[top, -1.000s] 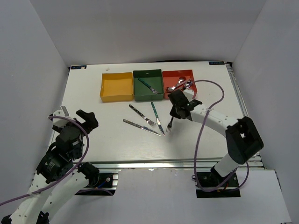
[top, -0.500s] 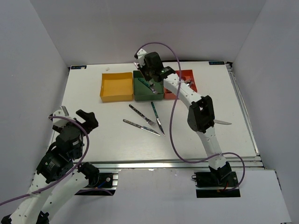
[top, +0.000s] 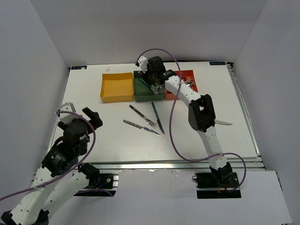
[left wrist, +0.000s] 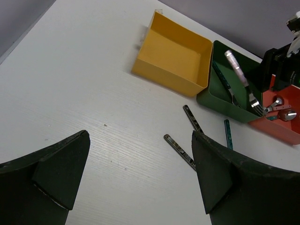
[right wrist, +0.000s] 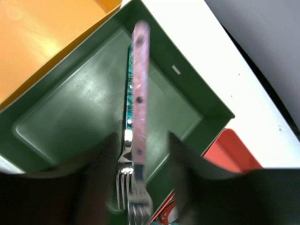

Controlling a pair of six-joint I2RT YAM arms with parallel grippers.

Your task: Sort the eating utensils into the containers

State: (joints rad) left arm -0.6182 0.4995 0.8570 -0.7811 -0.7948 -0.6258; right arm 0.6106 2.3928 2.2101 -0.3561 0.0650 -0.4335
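Evidently the pink-handled fork (right wrist: pixel 139 89) is over the green box (right wrist: pixel 84 108), head low and handle tilted up, above a teal-handled fork (right wrist: pixel 129 101) lying inside. The right gripper (right wrist: pixel 142 140) straddles it with its fingers parted and a gap on both sides, so I judge it let go. The left gripper (left wrist: pixel 139 140) hangs wide open over bare table.

Two knives (top: pixel 141 127) and a fork (top: pixel 143 116) lie loose near the middle, and another knife (top: pixel 224 123) is far right. The yellow box (top: pixel 117 87) holds nothing, and the red box (top: pixel 169 92) holds spoons.

These pieces look light, stiff and slick (polished metal lying flat). Pinching across the thin handle near the head should keep one from swinging.
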